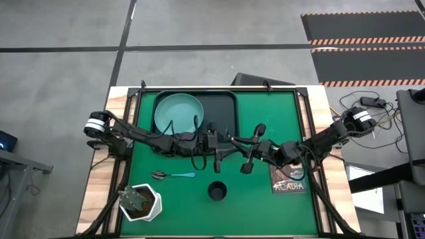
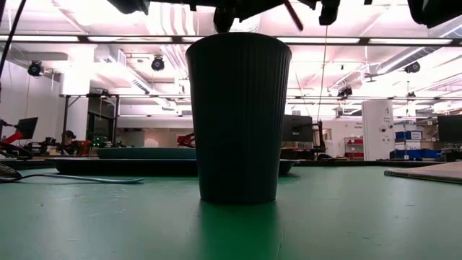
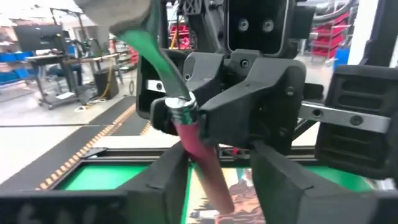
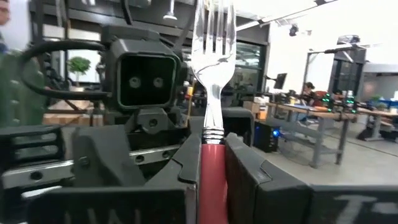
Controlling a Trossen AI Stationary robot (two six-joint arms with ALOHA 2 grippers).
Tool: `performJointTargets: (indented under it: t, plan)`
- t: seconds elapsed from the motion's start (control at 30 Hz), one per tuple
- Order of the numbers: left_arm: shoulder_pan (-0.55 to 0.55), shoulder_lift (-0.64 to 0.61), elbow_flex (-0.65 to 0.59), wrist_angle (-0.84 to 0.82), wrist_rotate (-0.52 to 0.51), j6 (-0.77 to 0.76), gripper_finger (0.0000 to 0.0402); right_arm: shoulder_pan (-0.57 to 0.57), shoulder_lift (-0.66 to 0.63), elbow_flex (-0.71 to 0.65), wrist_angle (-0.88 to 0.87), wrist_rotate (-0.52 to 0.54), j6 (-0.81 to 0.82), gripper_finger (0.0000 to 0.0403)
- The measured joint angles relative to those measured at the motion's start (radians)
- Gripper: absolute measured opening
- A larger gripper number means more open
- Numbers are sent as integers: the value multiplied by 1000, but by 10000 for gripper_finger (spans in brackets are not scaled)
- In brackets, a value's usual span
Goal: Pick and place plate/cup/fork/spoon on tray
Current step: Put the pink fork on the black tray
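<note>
The fork (image 4: pixel 211 56), with silver tines and a pink-red handle, is held high above the mat's middle by my right gripper (image 4: pixel 211 140), which is shut on it. My left gripper (image 3: pixel 217 155) faces it from the table's left, open, one finger on either side of the handle's lower part (image 3: pixel 211 180). In the high view the two grippers meet, left (image 1: pixel 224 145) and right (image 1: pixel 234 143). The teal plate (image 1: pixel 178 113) lies in the black tray (image 1: pixel 226 106) at the far edge. The dark cup (image 1: pixel 217 191) stands upright on the mat, and the blue-handled spoon (image 1: pixel 174 176) lies flat to its left. My right gripper pinches the top of the fork's pink handle (image 4: pixel 211 155), just below the metal neck, between its two fingers. The fingers come roughly level from the table's right and lie across the fork. The fork stands nearly upright, tines up, clear of the table. My left gripper's fingers (image 3: pixel 171 180) flank the handle; I cannot tell whether they touch it.
A white plant pot (image 1: pixel 141 202) sits at the near left corner. A book (image 1: pixel 289 179) lies on the mat at the right. The green mat (image 1: pixel 265 206) has bare room near the front right. Cables and stands surround the table.
</note>
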Motion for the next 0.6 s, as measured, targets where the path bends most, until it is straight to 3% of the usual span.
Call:
performJointTargets:
  t: [0.33, 0.47, 0.6]
  plan:
    - [15, -1, -5, -8, -40, -28, 11, -1, -1, 2, 7, 25, 5, 39]
    - [19, -1, -7, -8, -38, -50, 16, -2, -1, 2, 2, 26, 7, 32]
    - [26, -1, -7, -8, -25, -66, 50, -2, 1, 2, -6, 11, 21, 25]
